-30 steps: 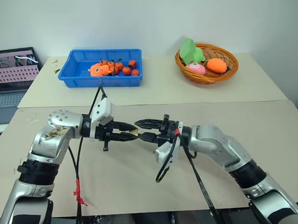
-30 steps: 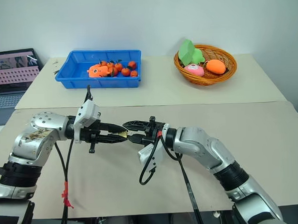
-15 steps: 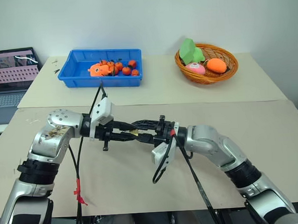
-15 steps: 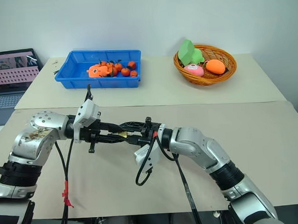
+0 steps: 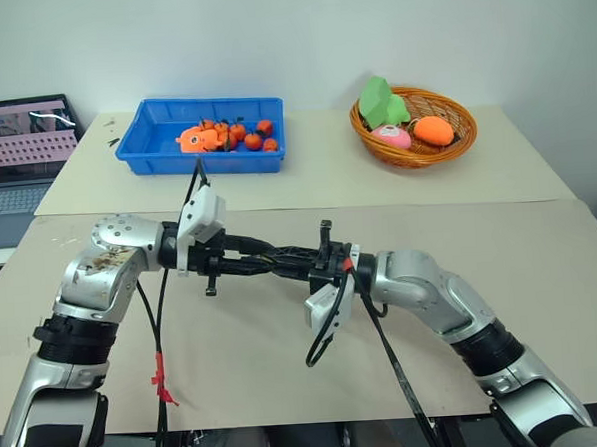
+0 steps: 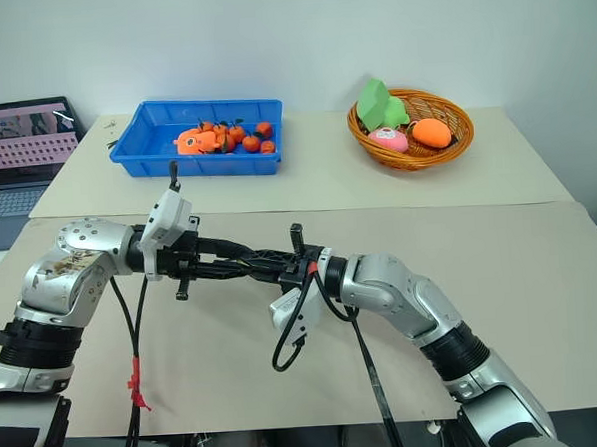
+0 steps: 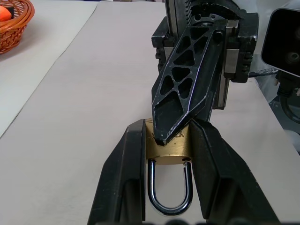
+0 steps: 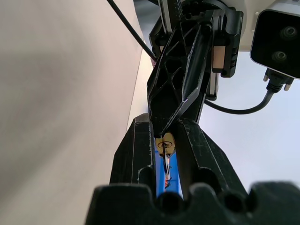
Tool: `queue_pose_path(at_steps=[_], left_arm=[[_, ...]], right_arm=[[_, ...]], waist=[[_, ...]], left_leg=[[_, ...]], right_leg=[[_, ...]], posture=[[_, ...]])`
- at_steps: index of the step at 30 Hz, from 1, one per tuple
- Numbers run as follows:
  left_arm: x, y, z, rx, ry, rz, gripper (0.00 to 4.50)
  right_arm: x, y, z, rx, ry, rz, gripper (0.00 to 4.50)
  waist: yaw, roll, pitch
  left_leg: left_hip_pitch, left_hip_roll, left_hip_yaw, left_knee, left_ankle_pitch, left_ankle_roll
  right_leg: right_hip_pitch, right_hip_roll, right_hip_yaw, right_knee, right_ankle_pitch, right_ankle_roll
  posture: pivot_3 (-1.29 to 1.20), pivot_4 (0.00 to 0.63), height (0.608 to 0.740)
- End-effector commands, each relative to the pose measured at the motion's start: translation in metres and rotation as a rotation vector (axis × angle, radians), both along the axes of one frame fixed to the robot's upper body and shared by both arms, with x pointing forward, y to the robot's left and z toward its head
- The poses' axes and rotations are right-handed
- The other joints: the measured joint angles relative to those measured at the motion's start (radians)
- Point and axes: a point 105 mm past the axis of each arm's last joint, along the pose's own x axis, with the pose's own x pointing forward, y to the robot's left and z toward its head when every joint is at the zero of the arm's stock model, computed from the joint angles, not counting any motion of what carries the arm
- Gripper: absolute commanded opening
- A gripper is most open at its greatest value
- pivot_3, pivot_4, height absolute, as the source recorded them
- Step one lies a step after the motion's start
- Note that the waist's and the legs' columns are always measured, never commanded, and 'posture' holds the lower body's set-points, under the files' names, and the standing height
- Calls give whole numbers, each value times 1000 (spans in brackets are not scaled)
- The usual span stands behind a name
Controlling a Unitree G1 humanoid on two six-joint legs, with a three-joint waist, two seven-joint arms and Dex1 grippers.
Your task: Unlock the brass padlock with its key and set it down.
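Closest to us, above the brown paper-covered tabletop [image 5: 287,384], the two arms meet tip to tip. The left gripper [image 7: 166,140] has its jaws clamped on the brass padlock [image 7: 168,149], one black finger flat against each side of the golden body, and the silver shackle [image 7: 169,193] loops back toward the wrist between them. It is held in the air, clear of the tabletop. From the head views we see the same meeting point, with the left gripper [image 5: 249,265] pointing toward the right gripper [image 5: 293,267] so that their fingers overlap.

The right gripper [image 8: 166,140] has drawn its jaws close together on the key [image 8: 166,149]: its thin silvery part sits pinched between the two fingers, running back toward the wrist. The tip of the right gripper rests against the padlock's far face (whether the key blade is actually in the keyhole we cannot tell, since the finger covers that spot).

Farther back, on the pale tabletop beyond the paper, a blue tray [image 5: 153,131] holds small orange fruits [image 5: 244,136]. To its right stands a wicker basket [image 5: 455,145] with a green, a pink and an orange item. At the far left sits an open laptop [image 5: 19,138].
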Motion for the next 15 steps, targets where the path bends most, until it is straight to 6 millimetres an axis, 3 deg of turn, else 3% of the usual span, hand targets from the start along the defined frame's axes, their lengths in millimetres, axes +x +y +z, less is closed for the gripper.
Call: queue_pose_path(at_steps=[1,15], left_arm=[[0,-2,3,36,-43,-2,825],[0,-4,2,34,-41,-4,825]], right_arm=[[-4,-2,24,87,-41,6,208],[-3,-2,23,80,-33,-5,206]], waist=[[0,0,0],[0,0,0]], left_leg=[[0,0,0,0,0,0],[0,0,0,0,0,0]], right_leg=[[0,0,0,0,0,0],[0,0,0,0,0,0]], posture=[[0,150,740],[0,150,740]])
